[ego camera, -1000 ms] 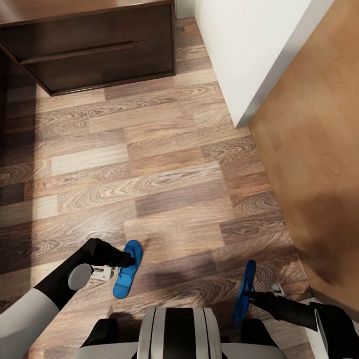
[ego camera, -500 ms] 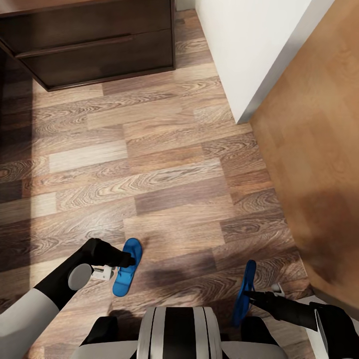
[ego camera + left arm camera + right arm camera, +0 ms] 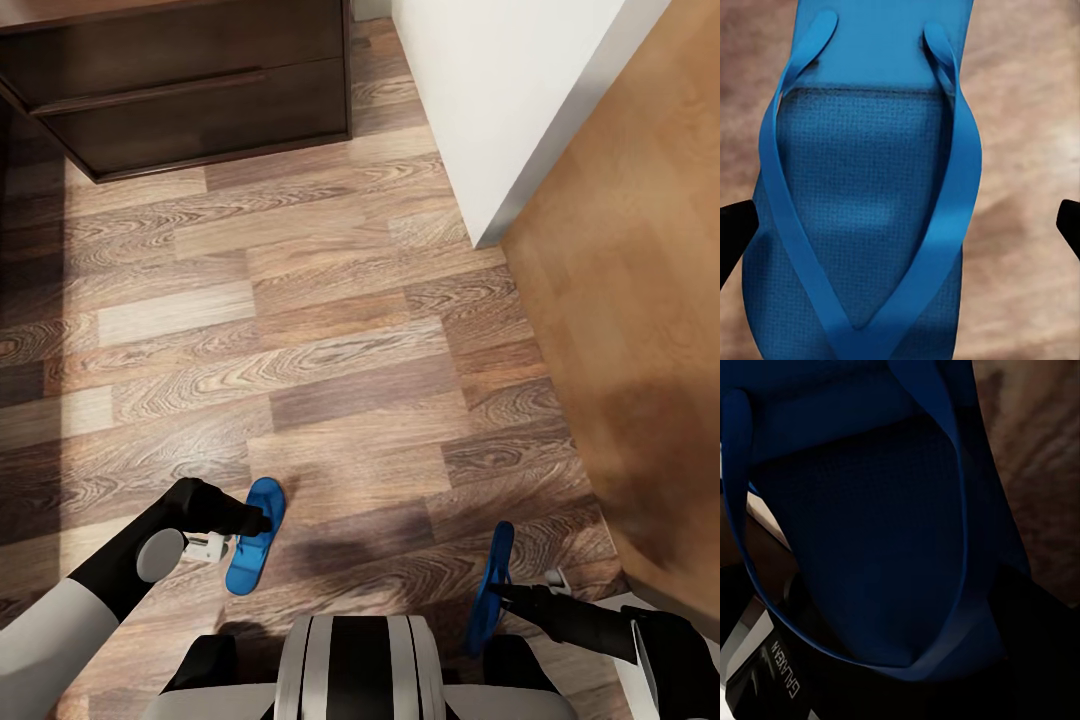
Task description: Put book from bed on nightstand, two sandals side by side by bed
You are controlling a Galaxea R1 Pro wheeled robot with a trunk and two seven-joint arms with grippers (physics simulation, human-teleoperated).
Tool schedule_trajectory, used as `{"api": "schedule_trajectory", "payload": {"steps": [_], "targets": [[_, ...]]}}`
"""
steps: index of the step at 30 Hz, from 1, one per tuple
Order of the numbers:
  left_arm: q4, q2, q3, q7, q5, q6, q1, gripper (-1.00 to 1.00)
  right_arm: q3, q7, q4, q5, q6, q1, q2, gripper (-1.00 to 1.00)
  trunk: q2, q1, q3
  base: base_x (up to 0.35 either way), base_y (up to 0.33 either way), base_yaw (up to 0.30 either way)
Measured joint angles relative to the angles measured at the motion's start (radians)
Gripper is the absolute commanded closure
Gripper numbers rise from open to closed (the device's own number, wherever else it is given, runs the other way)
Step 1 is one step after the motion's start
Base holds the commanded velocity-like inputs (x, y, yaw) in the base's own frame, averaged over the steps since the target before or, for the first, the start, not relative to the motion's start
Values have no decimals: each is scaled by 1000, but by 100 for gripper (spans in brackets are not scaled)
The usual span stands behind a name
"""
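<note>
- The floor (image 3: 330, 340) is grey-brown wood plank, with a shadow band down its left side.
- A dark nightstand (image 3: 190, 85) with two drawer fronts stands at the far left.
- A white wall (image 3: 490, 100) corner juts in beside it; a tan wooden panel (image 3: 640, 330) fills the right.
- The left gripper (image 3: 258, 522) is open above one sandal (image 3: 255, 550) flat on the floor, fingers (image 3: 735, 232) spread either side of it.
- The right gripper (image 3: 505, 592) pinches the other sandal (image 3: 490, 590) on edge.

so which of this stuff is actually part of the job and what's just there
Part of the job:
- left sandal, at the left gripper
- right sandal, at the right gripper
- nightstand

Just there:
- wood-plank floor
- white wall
- light brown wooden panel
</note>
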Motion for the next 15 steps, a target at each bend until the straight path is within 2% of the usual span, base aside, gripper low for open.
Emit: {"api": "schedule_trajectory", "payload": {"steps": [15], "targets": [[0, 5, 2, -1, -1, 0, 0, -100, 0, 0, 0, 0, 0, 0, 0, 100, 0, 0, 0, 0, 0, 0]]}}
